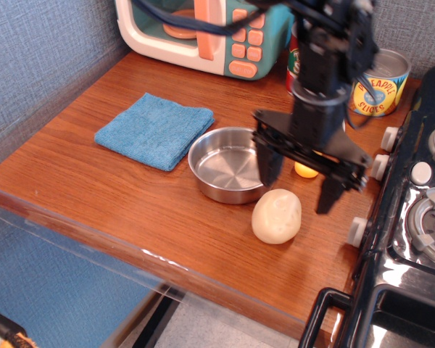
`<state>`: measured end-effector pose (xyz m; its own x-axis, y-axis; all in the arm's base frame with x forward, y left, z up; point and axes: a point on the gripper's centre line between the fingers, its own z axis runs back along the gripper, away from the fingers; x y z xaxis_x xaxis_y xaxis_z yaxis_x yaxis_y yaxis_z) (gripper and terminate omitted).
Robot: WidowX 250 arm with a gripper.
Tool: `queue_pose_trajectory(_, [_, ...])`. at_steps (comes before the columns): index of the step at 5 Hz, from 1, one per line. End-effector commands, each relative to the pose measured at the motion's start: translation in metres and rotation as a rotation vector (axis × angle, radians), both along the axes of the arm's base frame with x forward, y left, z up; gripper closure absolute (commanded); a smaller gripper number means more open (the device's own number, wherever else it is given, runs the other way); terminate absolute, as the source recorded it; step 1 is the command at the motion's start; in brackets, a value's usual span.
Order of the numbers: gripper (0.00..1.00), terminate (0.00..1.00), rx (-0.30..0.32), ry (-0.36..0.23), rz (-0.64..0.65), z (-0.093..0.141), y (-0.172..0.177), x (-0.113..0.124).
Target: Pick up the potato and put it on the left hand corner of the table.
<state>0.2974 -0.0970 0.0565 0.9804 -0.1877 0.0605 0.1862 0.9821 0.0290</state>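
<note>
While the fingers (299, 183) hang spread wide and empty, potato (276, 216) just below, on table (94, 188).

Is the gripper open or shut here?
Open: the gripper has its two fingers spread wide apart, nothing between them, above the potato.

We see the gripper (299, 183) poised wide open above the potato (276, 216) on the table (116, 196), beside the steel pan (228, 174).
</note>
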Motion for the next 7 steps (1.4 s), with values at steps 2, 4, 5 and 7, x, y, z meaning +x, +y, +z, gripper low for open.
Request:
queue_pose_trajectory(2, [0.0, 0.0, 0.046, -0.003, 0.062, -0.019, 0.01, -0.004])
queue_pose_trajectory(4, [0.0, 0.0, 0.05, 0.004, 0.078, -0.015, 0.014, -0.011])
queue_pose_trajectory(5, [0.0, 0.0, 0.044, 0.011, 0.082, -0.015, 0.015, -0.016])
queue_pose_trajectory(7, [1.0, 0.0, 0.028, 0.025, 0.112, -0.018, 0.015, -0.018])
